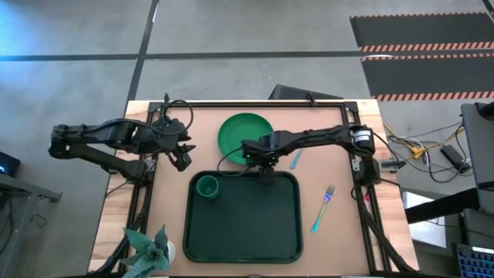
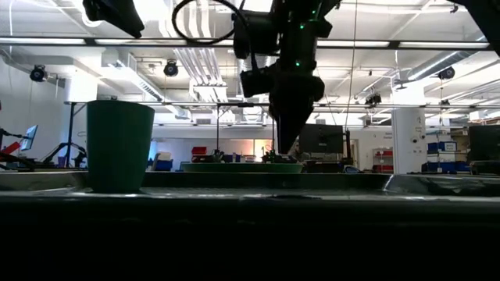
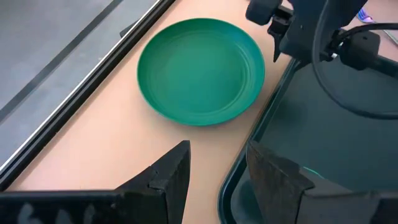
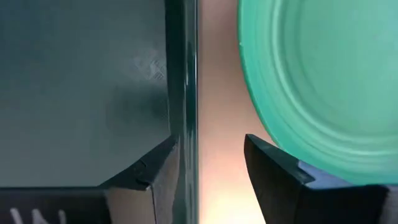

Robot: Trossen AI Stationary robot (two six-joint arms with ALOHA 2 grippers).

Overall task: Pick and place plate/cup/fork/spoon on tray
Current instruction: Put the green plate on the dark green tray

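Fork [image 1: 325,202] lies diagonal beside tray [image 1: 241,249], tines away; both claws [image 1: 264,165] [image 1: 182,157] gape empty.

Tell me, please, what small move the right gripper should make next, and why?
Probably shift the right gripper slightly toward the plate and lower to catch its rim: its open fingers hang over the tray edge, the plate lies on the table beside it, and only the cup is on the tray.

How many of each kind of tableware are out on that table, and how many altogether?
Plates: 1, the plate on the bare table beyond the tray.
Cups: 1, the cup standing in the tray.
Forks: 1, the fork right of the tray.
Spoons: 1, the spoon, partly hidden by the right arm.
Trays: 1, the tray.
Total: 5.
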